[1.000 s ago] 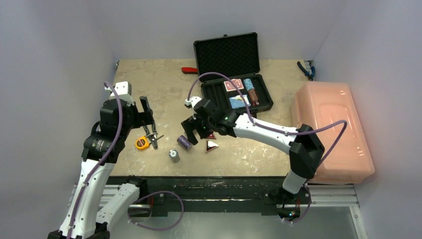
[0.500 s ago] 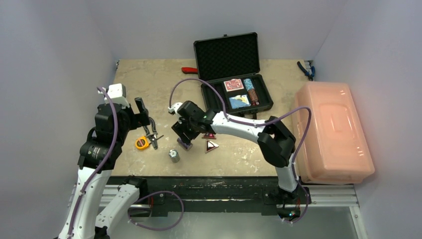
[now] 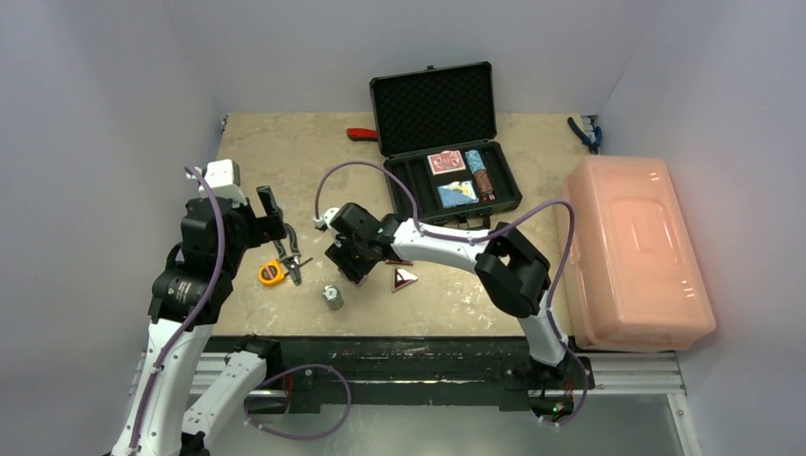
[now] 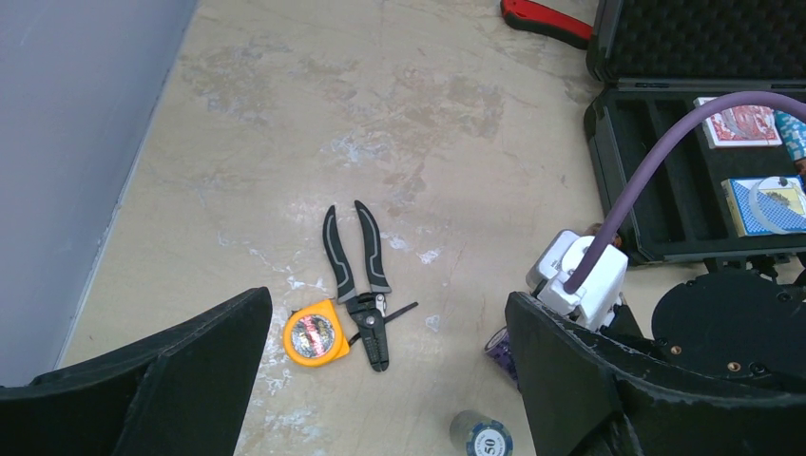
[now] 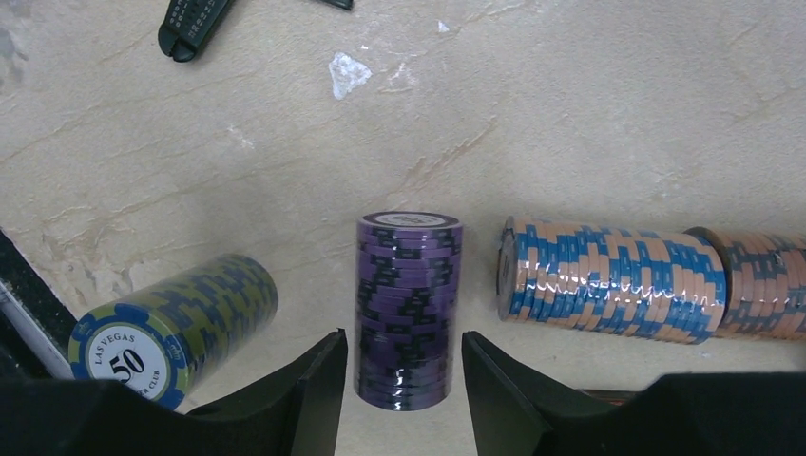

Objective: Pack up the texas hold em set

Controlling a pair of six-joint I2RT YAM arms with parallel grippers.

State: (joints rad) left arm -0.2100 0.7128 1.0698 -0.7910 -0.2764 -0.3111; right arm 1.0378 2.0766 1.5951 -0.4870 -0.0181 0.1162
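Since a second ago I swung left | my right end effector (image 5: pixel 404 380) straddles the purple chip stack (image 5: pixel 407 304) on the worktop (image 5: pixel 570 114), narrowed to lift it to the briefcase (image 3: pixel 432 106) | pinching yet: cannot tell.

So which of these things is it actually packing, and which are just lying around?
Part of the job:
case
red deck
blue deck
purple chips
green chips
orange chips
triangle marker

Just lying about:
tape measure
pliers
pink bin
red-handled tool
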